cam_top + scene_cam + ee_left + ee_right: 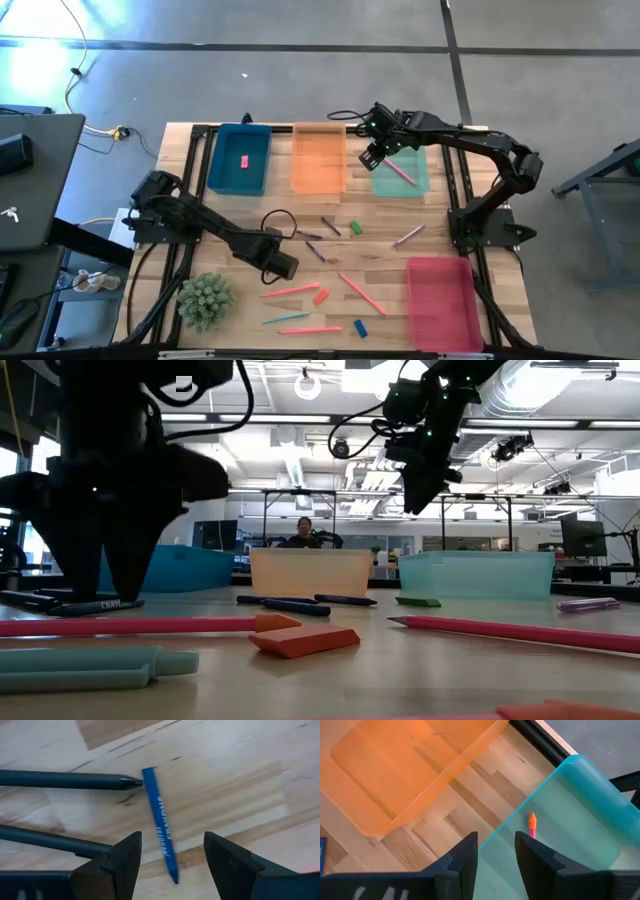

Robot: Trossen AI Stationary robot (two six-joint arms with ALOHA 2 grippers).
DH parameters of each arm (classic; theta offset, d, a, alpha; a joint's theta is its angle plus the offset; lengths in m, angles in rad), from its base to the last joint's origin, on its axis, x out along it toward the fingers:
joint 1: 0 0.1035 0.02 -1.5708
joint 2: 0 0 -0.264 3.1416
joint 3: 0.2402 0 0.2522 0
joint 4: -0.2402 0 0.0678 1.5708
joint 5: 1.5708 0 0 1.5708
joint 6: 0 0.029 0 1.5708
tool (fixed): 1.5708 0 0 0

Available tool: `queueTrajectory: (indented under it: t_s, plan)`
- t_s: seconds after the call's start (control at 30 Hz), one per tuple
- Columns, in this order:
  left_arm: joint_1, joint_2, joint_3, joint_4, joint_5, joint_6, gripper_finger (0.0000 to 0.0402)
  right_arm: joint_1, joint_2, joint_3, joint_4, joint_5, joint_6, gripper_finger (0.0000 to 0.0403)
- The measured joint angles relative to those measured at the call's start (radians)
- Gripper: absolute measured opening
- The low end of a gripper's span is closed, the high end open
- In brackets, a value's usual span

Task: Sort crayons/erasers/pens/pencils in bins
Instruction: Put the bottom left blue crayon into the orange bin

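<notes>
Over a blue crayon [161,825], left claw [171,856] hovers, seemingly apart.

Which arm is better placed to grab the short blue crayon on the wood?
Left. The left gripper hangs open directly over the short blue crayon, which lies between its fingers beside a dark grey pen. The right gripper is open, far off at the light green-teal plastic bin.

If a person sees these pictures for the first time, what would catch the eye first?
Probably the four coloured bins: the blue bin, the orange bin and the green bin in a row at the far edge, the red bin near the right front. Next, the left gripper, open above a blue crayon.
</notes>
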Motion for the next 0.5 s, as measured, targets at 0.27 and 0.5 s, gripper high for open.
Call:
queueTrajectory:
  t_s: [0.27,0.5]
  plan:
    - [0.003,0.039,0.003,-0.002,-0.003,0.014,0.0202,0.0,0.0,0.0,-0.002,0.0,-0.013,0.0123]
    - [0.003,0.049,0.003,0.01,0.004,0.021,0.0178,0.0,0.0,-0.001,-0.005,0.0,-0.015,0.0123]
